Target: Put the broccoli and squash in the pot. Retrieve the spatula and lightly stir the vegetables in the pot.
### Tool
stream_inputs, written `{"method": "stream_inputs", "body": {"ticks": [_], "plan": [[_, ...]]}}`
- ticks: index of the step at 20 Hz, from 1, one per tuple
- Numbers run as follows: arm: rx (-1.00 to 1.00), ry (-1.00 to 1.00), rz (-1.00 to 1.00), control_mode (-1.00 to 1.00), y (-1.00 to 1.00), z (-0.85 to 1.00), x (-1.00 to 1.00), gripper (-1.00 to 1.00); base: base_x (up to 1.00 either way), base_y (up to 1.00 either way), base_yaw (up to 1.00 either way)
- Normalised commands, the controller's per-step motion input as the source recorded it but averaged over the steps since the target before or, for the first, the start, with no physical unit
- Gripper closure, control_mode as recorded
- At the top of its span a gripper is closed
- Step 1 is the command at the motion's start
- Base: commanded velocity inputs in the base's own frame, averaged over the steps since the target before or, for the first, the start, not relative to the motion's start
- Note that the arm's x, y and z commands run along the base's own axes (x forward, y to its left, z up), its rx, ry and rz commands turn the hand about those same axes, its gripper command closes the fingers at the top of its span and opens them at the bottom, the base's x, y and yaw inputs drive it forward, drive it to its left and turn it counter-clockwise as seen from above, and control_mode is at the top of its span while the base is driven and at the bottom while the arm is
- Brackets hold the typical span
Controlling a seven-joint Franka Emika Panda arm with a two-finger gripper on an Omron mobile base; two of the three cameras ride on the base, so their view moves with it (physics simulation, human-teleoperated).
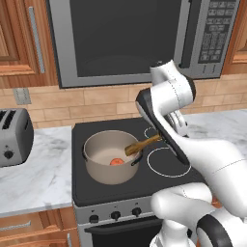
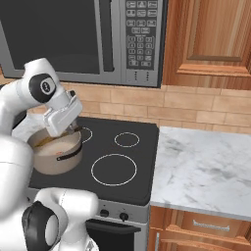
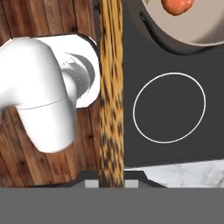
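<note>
Behind the black stove (image 1: 96,188) runs a brick backsplash with a microwave (image 1: 120,38) above, marble counter on both sides and a toaster (image 1: 14,137) off to the left. On the front left burner sits the pot (image 1: 112,157), and the squash (image 1: 116,162) lies on its pale floor toward the front. The broccoli I can't make out from where I stand; it may be tucked behind the near wall or under the utensil, so I wouldn't swear it is in. The gripper (image 1: 161,136) is clenched on the spatula (image 1: 142,144) by its handle, which slants down over the pot's right rim with the flat head still held above the pot, clear of the squash. The hand view looks straight down the wooden shaft toward the pot's edge. By my reckoning the loading and fetching are done and the stirring has yet to begin; what remains is a few gentle passes.
</note>
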Motion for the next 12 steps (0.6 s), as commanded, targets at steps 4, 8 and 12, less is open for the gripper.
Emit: {"method": "stream_inputs", "body": {"ticks": [4, 8, 12], "plan": [[-0.09, 0.01, 0.0, -1.0, 0.0, -0.11, 0.01, 1.0, 0.0, 0.0, 0.0], [-0.08, 0.0, 0.0, -1.0, 0.0, -0.11, 0.0, 1.0, 0.0, 0.0, 0.0], [-0.07, 0.0, 0.0, -1.0, 0.0, -0.08, 0.0, 1.0, 0.0, 0.0, 0.0]]}}
